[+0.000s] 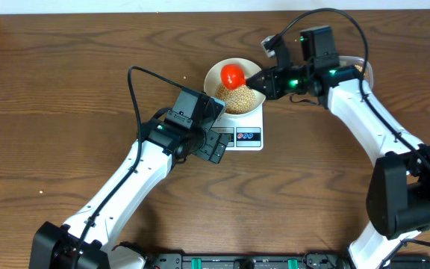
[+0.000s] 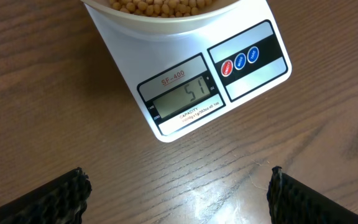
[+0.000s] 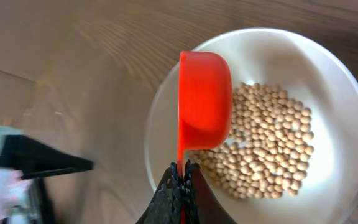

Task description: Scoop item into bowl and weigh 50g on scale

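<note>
Nearly done: small white digital scale (image 2: 194, 81), near the bench's middle, reads a shade over.
Right jaws grip the red plastic scoop (image 3: 204, 93) over the round white bowl (image 3: 344, 99) of tan beans (image 3: 266, 143); I'd add none. Left jaws wide, empty.

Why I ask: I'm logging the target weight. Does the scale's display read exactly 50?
No, the grey display on the scale shows 51 in the left wrist view.

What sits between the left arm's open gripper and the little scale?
Nothing: the left wrist view shows only bare wooden table between the left gripper and the scale.
</note>
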Robot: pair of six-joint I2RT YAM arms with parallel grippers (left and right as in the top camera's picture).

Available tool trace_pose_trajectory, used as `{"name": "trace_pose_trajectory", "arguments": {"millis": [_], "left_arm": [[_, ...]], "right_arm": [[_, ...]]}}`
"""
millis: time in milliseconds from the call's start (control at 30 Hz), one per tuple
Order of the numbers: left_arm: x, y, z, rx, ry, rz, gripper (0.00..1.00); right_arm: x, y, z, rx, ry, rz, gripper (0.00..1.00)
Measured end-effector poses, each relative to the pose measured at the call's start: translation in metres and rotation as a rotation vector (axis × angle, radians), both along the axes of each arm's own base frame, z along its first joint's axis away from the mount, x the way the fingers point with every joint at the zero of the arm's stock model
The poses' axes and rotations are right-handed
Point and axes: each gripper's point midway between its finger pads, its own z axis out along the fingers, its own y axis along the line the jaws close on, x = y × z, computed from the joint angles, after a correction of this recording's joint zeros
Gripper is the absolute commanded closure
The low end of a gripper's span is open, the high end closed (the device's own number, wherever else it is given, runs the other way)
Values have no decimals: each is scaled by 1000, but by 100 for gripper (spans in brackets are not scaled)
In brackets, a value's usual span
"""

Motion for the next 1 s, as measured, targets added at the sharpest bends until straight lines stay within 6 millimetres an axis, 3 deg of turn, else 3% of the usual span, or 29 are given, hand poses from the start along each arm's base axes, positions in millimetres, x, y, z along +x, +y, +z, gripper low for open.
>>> {"name": "trace_pose_trajectory", "arguments": {"millis": [200,567,1000], "left_arm": [[0,0,0,0,0,0,7],[0,0,0,0,0,0,7],[0,0,0,0,0,0,7]], "right_arm": [[-3,-4,13,92,18,35,99],[-2,-5,20,127,11,46,99],[3,-10,12,81,16,7,99]]}}
